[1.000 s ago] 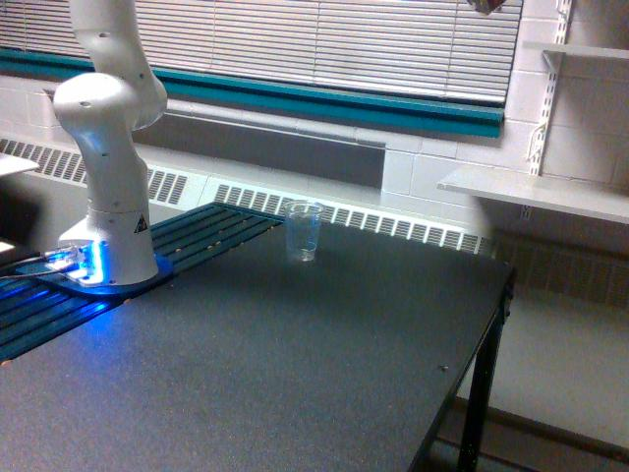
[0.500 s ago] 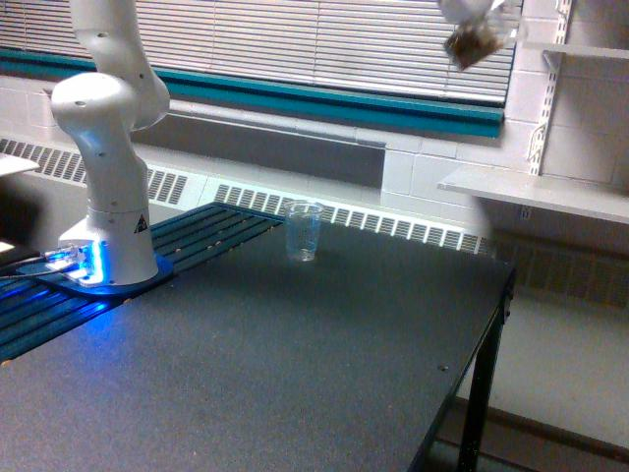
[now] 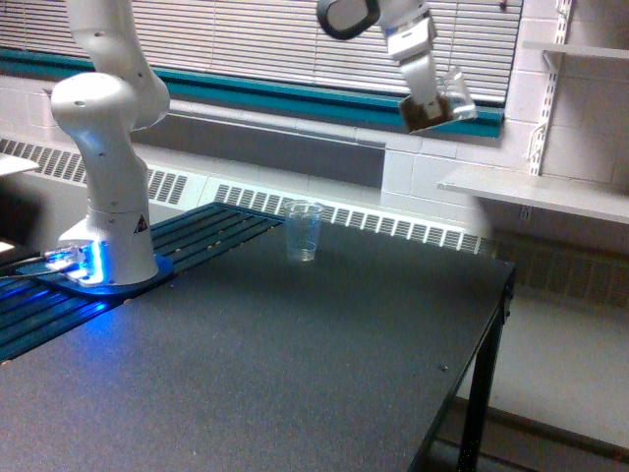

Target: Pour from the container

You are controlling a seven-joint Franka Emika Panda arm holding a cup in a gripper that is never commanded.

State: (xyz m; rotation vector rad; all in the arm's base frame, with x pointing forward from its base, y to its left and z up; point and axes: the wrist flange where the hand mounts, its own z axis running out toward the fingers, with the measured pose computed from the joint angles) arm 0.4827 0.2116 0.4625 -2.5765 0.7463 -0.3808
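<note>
Jaws clamped on the container [image 3: 444, 104], held tilted high and well right of the ribbed cup [image 3: 304, 231] on the desk [image 3: 295, 364], presumably pre-pour transit.

The exterior view is dim and grainy, with a cool, flat cast. Pale daylight seeps through the closed blinds [image 3: 295, 44] behind the gripper [image 3: 432, 103]. Far below and to the exterior view's left of it, a blue glow at the arm's base [image 3: 84, 265] spills across the dark table [image 3: 295, 374]. The held container [image 3: 447, 103] looks soft, and its shadows are faint.
</note>
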